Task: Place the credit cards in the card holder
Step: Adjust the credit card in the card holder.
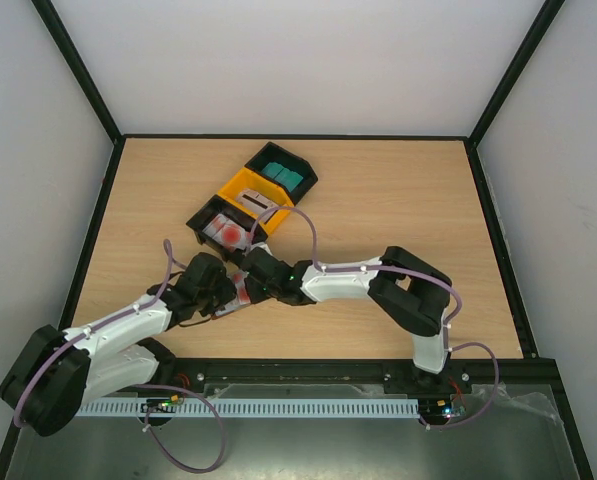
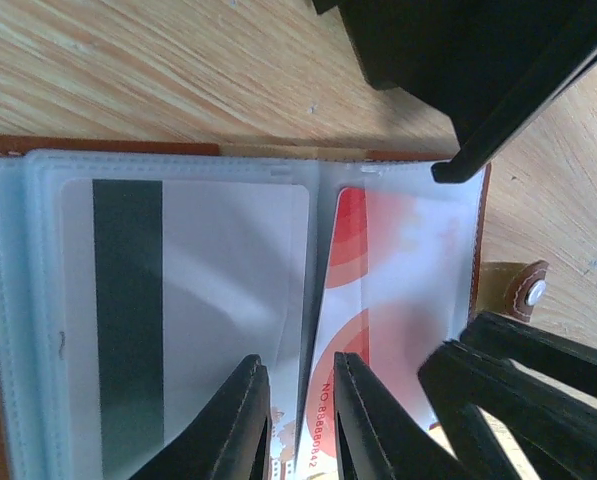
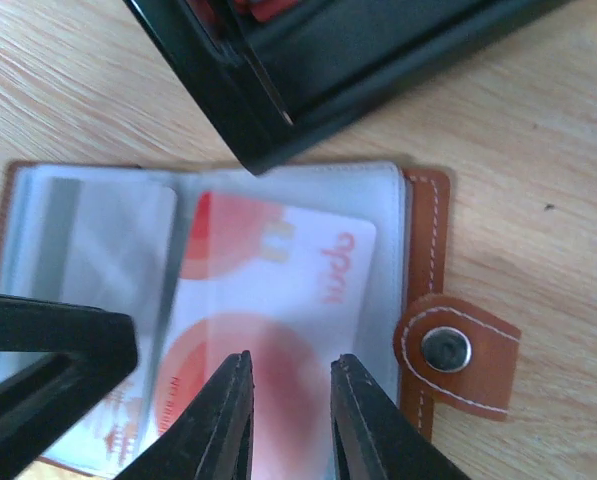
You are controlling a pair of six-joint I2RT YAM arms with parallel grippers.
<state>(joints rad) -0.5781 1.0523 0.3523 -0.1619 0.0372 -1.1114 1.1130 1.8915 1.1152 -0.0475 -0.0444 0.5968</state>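
Setting: a pale wood-grain bench (image 1: 398,200) boxed in by plain white walls (image 1: 298,60) and a black frame.
Upper centre of the overhead view: three open plastic bins in a slanted row, a black bin of teal cards (image 1: 281,170), a yellow bin (image 1: 246,190) and a black bin of white-and-red cards (image 1: 221,230).
Task's thing: the brown leather-like card holder (image 3: 425,215) lies open and flat on the bench just below that last bin. Its clear sleeves face up and its snap tab (image 3: 448,350) is at the right of the right wrist view.
Already sleeved: a grey card with a dark stripe (image 2: 198,300) fills the left-hand leaf.
Card in hand: a white card with red circles (image 3: 278,260) lies on the right-hand leaf, seemingly partly under the cloudy plastic.
Key relation: that card's long axis runs from the bottom to the top of both wrist views, in line with the fingers.
Right tool (image 3: 288,420): directly over the card's lower end and the nearer of the two, fingers a narrow gap apart. Whether it is pinching anything cannot be told.
Left tool (image 2: 303,430): at the card's left edge beside the fold, fingers also close together. Whether it grips the card or sleeve is equally unclear.
Likely next: a push across the short axis, away from the fold, to seat the card.
Risk: the sleeve could buckle.
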